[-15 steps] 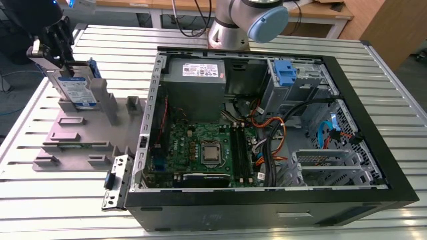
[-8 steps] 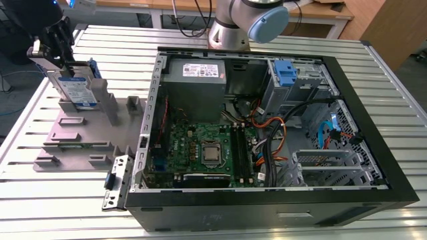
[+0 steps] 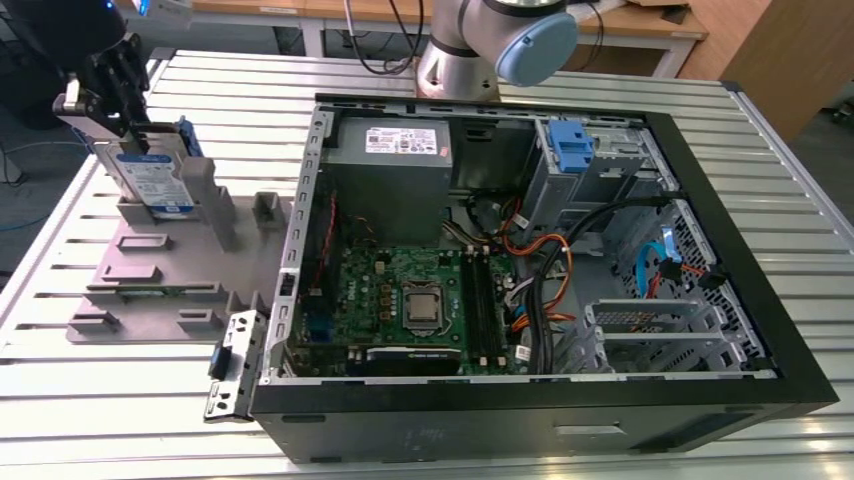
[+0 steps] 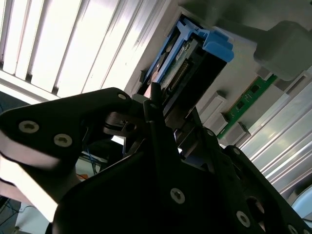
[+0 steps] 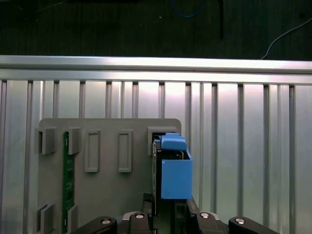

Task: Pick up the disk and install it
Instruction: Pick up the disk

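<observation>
Here the end effector (image 3: pixel 134 133) straddles the upright disk (image 3: pixel 155 182), perhaps gripping it.

The computer case (image 3: pixel 534 410) is black, with a green circuit board (image 3: pixel 400 290) inside, a grey power box (image 3: pixel 394 170) bearing a white label, and a blue bracket (image 3: pixel 570 148). Beside the case, the disk (image 3: pixel 150 178) is silver-grey with a white-and-blue label and blue rails, on a grey stand (image 3: pixel 160 275).

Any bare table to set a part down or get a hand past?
Free: the slatted table nearer the camera than the grey fixture plate, at the exterior view's left of the computer case; also the strip on the exterior view's right. Crowded: the case interior with cables, and the plate's far end where the gripper is at the disk.
</observation>
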Tool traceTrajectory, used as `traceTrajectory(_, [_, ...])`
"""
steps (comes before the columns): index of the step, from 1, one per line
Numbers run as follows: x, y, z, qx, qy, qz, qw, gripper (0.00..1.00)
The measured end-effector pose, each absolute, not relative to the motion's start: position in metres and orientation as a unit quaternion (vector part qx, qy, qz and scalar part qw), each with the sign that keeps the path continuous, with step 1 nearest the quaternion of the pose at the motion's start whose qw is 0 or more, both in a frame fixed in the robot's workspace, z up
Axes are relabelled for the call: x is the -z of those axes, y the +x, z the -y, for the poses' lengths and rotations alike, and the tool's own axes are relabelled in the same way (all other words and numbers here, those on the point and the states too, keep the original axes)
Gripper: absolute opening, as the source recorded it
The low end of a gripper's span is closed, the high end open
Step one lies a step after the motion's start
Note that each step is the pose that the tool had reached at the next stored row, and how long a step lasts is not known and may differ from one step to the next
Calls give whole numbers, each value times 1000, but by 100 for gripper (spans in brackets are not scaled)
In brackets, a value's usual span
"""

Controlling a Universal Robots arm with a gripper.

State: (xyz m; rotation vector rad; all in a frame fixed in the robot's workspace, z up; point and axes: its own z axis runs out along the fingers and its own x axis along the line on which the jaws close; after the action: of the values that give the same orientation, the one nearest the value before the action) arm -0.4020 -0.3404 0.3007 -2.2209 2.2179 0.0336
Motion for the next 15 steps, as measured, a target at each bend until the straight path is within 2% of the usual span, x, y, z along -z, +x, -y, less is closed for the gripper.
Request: traceTrajectory(15, [-304, -402, 340, -11, -707, -707, 1, 35])
